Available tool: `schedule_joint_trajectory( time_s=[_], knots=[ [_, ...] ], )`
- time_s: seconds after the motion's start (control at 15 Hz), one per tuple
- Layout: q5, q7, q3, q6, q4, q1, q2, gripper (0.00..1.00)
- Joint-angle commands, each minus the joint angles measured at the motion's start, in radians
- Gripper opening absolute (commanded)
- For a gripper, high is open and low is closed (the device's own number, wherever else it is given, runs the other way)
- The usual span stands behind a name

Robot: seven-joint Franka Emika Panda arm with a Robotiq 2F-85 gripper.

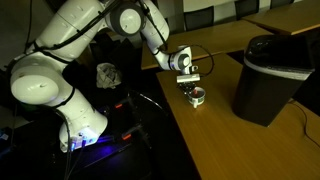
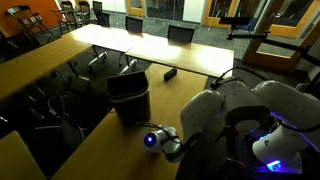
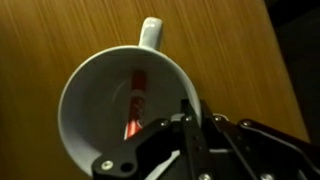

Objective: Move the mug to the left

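The mug (image 3: 105,90) fills the wrist view: pale, round, handle (image 3: 150,30) pointing up in the picture, with a red marker pen inside. My gripper (image 3: 190,118) is shut on the mug's rim about a quarter turn from the handle, one finger inside and one outside. In an exterior view the mug (image 1: 196,97) is small and sits at the table surface right under the gripper (image 1: 187,82); I cannot tell if it is lifted. In an exterior view the gripper (image 2: 153,139) shows by its lit camera ring, and the mug is hidden there.
A tall black bin (image 1: 268,75) stands on the wooden table (image 1: 230,140) close beside the mug; it also shows in an exterior view (image 2: 130,97). A crumpled pale object (image 1: 108,73) lies by the robot base. More tables and chairs stand behind.
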Motion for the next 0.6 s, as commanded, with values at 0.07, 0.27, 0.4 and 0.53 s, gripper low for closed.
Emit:
schedule_joint_trajectory(
  time_s=[0.07, 0.27, 0.4, 0.53],
  knots=[
    [-0.022, 0.008, 0.017, 0.004, -0.001, 0.010, -0.004, 0.03],
    [-0.022, 0.002, 0.040, 0.022, -0.021, 0.014, -0.015, 0.03],
    [-0.038, 0.003, 0.043, 0.042, -0.038, 0.029, -0.019, 0.03],
    [-0.052, -0.002, 0.048, 0.042, -0.047, 0.039, -0.019, 0.03]
  ],
)
